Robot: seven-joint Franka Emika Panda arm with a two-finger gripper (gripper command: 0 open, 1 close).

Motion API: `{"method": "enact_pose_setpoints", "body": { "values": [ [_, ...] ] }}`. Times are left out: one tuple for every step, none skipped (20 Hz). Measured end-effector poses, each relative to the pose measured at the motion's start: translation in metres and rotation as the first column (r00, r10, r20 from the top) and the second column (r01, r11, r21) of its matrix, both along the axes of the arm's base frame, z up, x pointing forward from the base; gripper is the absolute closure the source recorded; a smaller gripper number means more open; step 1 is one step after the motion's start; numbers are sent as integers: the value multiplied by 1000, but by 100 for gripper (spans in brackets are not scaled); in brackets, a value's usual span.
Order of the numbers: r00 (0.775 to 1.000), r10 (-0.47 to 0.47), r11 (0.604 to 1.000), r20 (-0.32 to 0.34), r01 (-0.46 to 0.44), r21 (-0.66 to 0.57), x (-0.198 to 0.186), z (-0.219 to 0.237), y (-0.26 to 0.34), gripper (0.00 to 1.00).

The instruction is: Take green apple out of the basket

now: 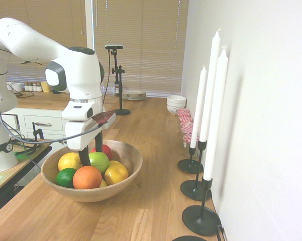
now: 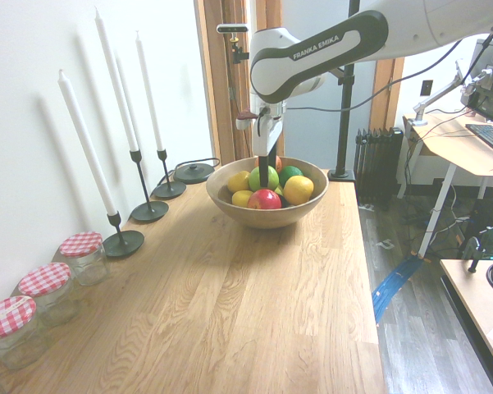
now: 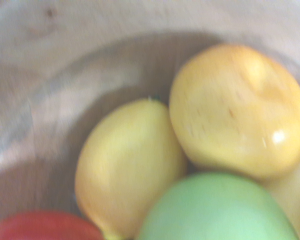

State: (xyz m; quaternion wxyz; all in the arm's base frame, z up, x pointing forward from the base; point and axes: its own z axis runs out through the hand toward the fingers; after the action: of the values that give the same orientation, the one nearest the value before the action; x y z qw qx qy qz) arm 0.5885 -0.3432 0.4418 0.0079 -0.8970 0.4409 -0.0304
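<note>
My gripper (image 1: pixel 91 149) points straight down, fingers spread to straddle the green apple (image 1: pixel 98 161), mid-pile in the basket (image 1: pixel 129 150), orange (image 1: pixel 87 177) at its 7 o'clock.

Three candles (image 1: pixel 210 100), four jars (image 2: pixel 45 291), one basket (image 1: pixel 128 170).

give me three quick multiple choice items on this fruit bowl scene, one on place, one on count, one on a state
1. Where is the glossy light green apple?
A. in the wide round wooden basket
B. on the bare oak counter
C. beside the candle holders

2. How many tall white candles stand along the wall?
A. one
B. three
C. five

3. How is the white arm's two-finger gripper?
A. shut on the apple
B. shut on a lemon
C. open, pointing down over the fruit

Answers:
1 A: the apple lies among the other fruit in the basket.
2 B: three candles show in both exterior views.
3 C: the dark fingers stand apart on either side of the apple.
</note>
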Motion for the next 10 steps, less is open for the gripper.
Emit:
{"method": "enact_pose_setpoints", "body": {
  "values": [
    [1000,4,1000,-1,-4,0,4,0,1,100],
    [1000,7,1000,0,-7,-2,7,0,1,100],
    [1000,9,1000,0,-9,-3,9,0,2,100],
    [1000,10,1000,-1,-10,-2,10,-1,2,100],
    [1000,10,1000,-2,-10,-1,11,-2,2,100],
    [1000,9,1000,-3,-9,2,11,-3,2,100],
    [1000,8,1000,-3,-8,4,10,-3,2,100],
    [1000,7,1000,-3,-7,5,10,-3,2,100],
    [1000,5,1000,-2,-5,6,10,-3,2,100],
    [1000,4,1000,-3,-4,6,10,-4,1,100]
  ]
}}
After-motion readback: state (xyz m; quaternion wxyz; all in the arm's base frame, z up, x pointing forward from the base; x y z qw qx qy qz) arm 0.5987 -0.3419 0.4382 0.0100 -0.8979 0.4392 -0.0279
